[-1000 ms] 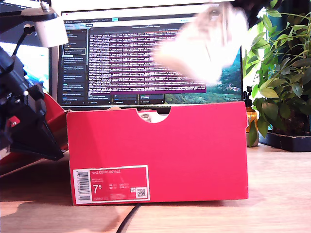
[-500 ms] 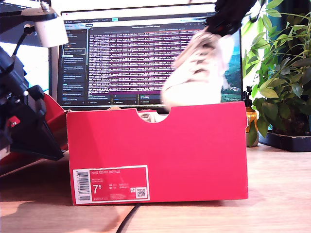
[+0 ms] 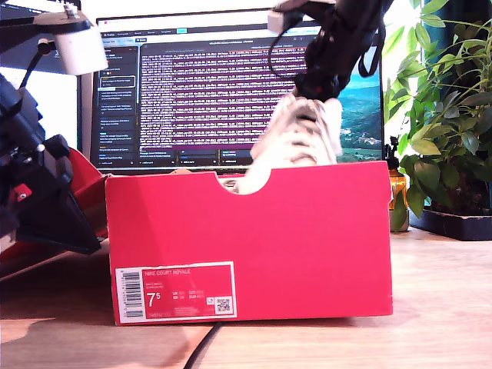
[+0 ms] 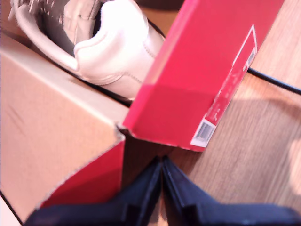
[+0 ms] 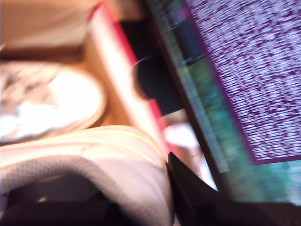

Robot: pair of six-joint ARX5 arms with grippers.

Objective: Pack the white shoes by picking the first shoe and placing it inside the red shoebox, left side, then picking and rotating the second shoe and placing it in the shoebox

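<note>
The red shoebox [image 3: 307,246] stands open in the middle of the exterior view, label side facing the camera. My second gripper [image 3: 314,94] comes down from the exterior view's upper right, shut on the heel of a white shoe [image 3: 301,138] [image 5: 94,160]. That shoe hangs toe-down, partly sunk behind the box's top edge. Another white shoe [image 4: 117,52] [image 5: 51,103] lies inside the box. My first gripper [image 4: 162,165] is shut with nothing in it, just outside a corner of the red shoebox [image 4: 197,80], at the exterior view's left.
A lit monitor [image 3: 192,92] stands right behind the box. A leafy plant [image 3: 450,115] and an orange bottle [image 3: 397,192] are at the exterior view's right. A black cable [image 3: 201,346] runs out under the box's front. A red flap [image 3: 81,184] leans behind the first arm [image 3: 34,184].
My second gripper has carried the white shoe down from high in front of the monitor to the box's top edge, turning it toe-down. The first arm has stayed still.
</note>
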